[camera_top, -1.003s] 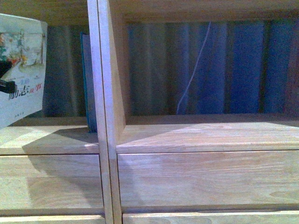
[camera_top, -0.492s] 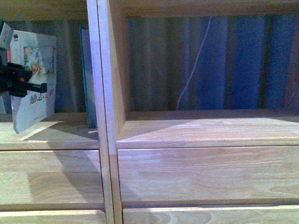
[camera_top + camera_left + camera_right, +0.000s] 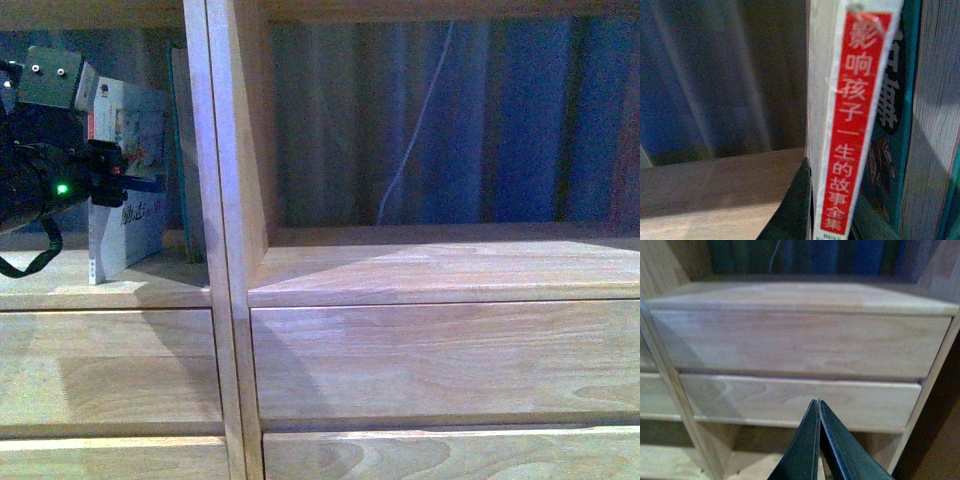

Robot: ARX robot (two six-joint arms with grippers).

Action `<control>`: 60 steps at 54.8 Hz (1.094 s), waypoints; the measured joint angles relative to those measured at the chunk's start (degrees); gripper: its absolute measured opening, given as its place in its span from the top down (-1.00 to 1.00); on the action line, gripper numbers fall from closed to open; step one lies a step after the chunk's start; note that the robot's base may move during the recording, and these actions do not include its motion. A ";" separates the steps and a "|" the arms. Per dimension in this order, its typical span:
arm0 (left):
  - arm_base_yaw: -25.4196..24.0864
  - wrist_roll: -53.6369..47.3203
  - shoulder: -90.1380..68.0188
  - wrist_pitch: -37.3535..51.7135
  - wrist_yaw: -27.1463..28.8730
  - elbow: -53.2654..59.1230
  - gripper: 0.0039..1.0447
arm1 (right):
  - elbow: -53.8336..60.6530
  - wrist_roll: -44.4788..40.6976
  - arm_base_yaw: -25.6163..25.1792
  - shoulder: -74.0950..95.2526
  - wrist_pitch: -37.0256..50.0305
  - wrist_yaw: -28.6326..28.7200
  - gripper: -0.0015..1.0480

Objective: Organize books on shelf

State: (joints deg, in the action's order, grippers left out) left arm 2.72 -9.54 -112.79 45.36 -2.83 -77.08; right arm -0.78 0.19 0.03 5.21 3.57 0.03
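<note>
The light-wood shelf [image 3: 440, 270] fills the front view. My left gripper [image 3: 118, 175] is shut on the white paperback [image 3: 135, 225], which stands nearly upright on the left compartment's board. The dark teal book [image 3: 184, 150] stands just beyond it against the centre divider [image 3: 222, 200]. In the left wrist view the paperback's red-lettered spine [image 3: 855, 125] sits between my fingers [image 3: 795, 210], right beside the teal book [image 3: 897, 100]. My right gripper [image 3: 816, 402] is shut and empty, in front of the drawer fronts [image 3: 800, 342].
A blue curtain [image 3: 500, 120] and a thin white cord [image 3: 415, 120] show through the open back. The right compartment's board [image 3: 450, 265] has nothing on it. A lower open bay [image 3: 765, 450] lies under the drawers.
The paperback has moved right and deeper into the left compartment, from tilted to nearly upright, close to the teal book. My left gripper has come further into the front view.
</note>
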 joint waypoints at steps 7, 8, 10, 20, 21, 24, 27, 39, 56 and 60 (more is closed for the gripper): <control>0.20 0.00 -0.35 -0.04 0.90 -0.42 0.88 | 0.00 -0.02 0.00 -4.66 -3.23 0.00 0.94; 0.26 -0.04 -0.46 -0.04 1.18 -0.59 0.88 | 0.00 -0.02 0.00 -4.70 -3.28 0.00 0.94; 0.33 -0.09 -0.66 -0.07 1.36 -0.92 0.88 | 0.00 -0.02 0.00 -4.79 -3.34 -0.02 0.94; 0.68 -0.63 -1.05 -1.49 1.62 -2.23 0.88 | 0.00 -0.02 0.00 -4.83 -3.48 0.00 0.94; 0.70 -0.57 -1.49 -1.66 1.79 -2.64 0.83 | 0.00 -0.02 0.00 -4.83 -3.48 0.00 0.94; 0.98 -0.72 -4.61 -2.49 2.38 -6.97 0.63 | 0.00 -0.02 0.00 -4.83 -3.50 0.00 0.94; 1.18 -0.81 -9.31 -4.26 2.54 -13.79 0.48 | 0.00 -0.02 0.00 -4.87 -3.50 0.02 0.94; 1.51 -1.07 -8.76 -4.17 2.40 -7.76 -0.12 | 0.00 -0.02 0.00 -4.90 -3.52 -0.07 0.94; 0.85 -1.33 -0.81 -3.34 1.36 -2.80 -0.86 | 0.00 -0.02 0.00 -4.92 -3.52 0.02 0.94; 1.05 -0.90 -0.33 -3.34 1.07 -1.31 -0.86 | 0.00 -0.02 0.00 -4.92 -3.52 0.02 0.94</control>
State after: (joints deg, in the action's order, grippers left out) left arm 3.77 -10.44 -113.12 42.02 -1.76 -78.39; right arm -0.78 0.16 0.03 0.30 0.05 0.05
